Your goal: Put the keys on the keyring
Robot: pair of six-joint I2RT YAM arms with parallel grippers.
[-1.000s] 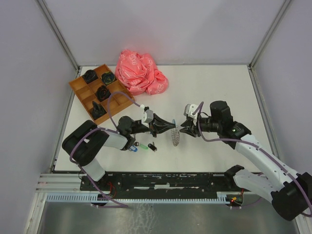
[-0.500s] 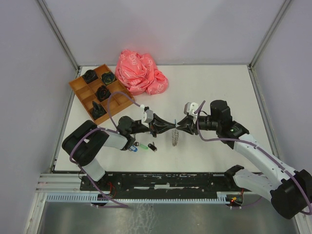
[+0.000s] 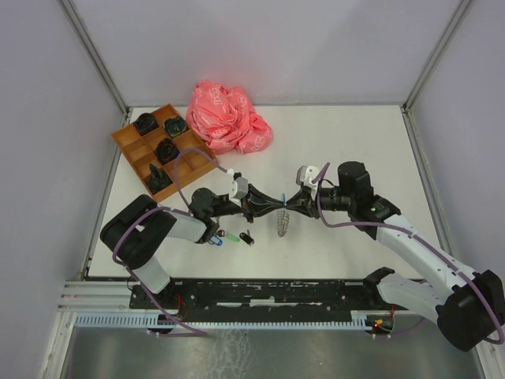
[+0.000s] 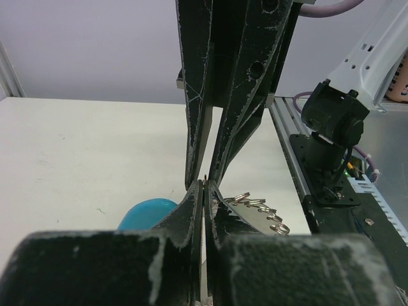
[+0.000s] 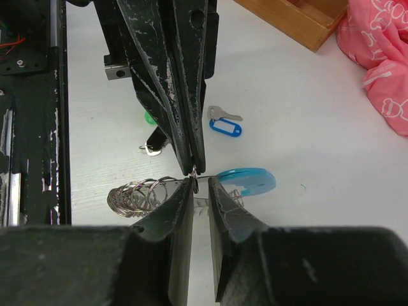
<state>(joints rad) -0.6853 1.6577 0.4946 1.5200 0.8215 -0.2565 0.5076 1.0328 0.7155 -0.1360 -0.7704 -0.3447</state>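
Observation:
The keyring [image 3: 284, 223] hangs between both grippers at mid-table. My left gripper [image 3: 278, 207] is shut on its thin wire [image 4: 204, 183]. Beside that grip show the light blue segment [image 4: 148, 213] and a row of silver rings [image 4: 258, 207]. My right gripper [image 3: 292, 204] meets it tip to tip, and its jaws [image 5: 204, 183] stand narrowly apart around the wire. In the right wrist view the blue segment [image 5: 245, 178] and the rings [image 5: 137, 194] flank those tips. Keys lie on the table: one with a blue tag [image 5: 226, 127], one with a green tag [image 3: 234, 235] and one with a black tag [image 3: 248, 237].
A wooden compartment tray [image 3: 130, 142] holding black items sits at the back left. A crumpled pink bag [image 3: 227, 118] lies behind the grippers. The left arm's body and cable lie along the near left side.
My right gripper has moved left until it meets the left gripper's tip, and its jaws have narrowed. The left gripper stays shut in place.

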